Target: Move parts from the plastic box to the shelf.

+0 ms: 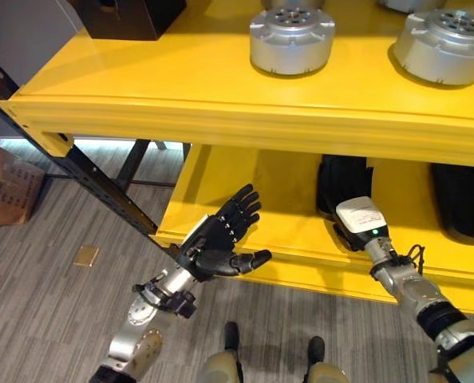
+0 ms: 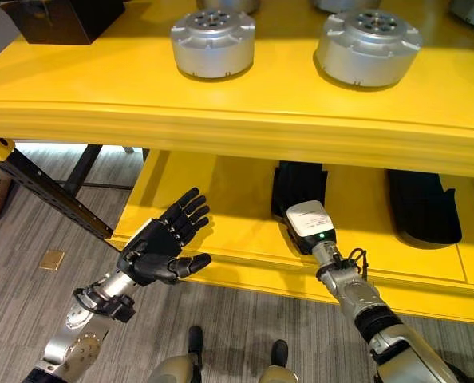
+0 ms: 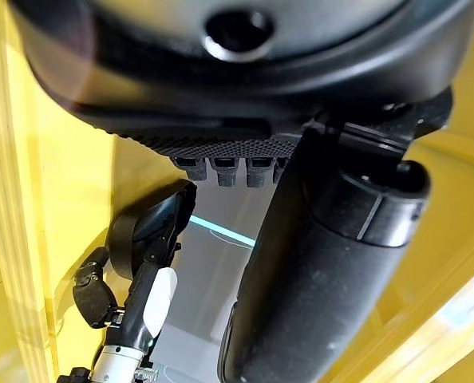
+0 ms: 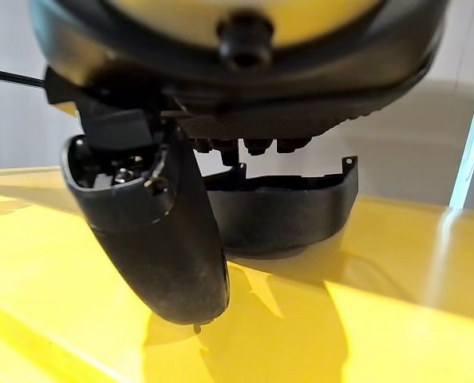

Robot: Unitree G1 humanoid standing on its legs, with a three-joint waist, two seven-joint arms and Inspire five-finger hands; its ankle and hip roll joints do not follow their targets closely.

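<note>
My right hand reaches into the lower yellow shelf, under the upper shelf board. Its fingers are straight and its thumb stands free. Just past the fingers a black curved part lies on the shelf, and nothing is curled round it. My left hand hovers open and empty in front of the lower shelf's front edge, palm turned inward. A second black part lies further right on the lower shelf.
Several round silver parts and a black box stand on the upper shelf. A black slanted shelf upright runs down on the left. A cardboard box sits on the grey floor beyond it.
</note>
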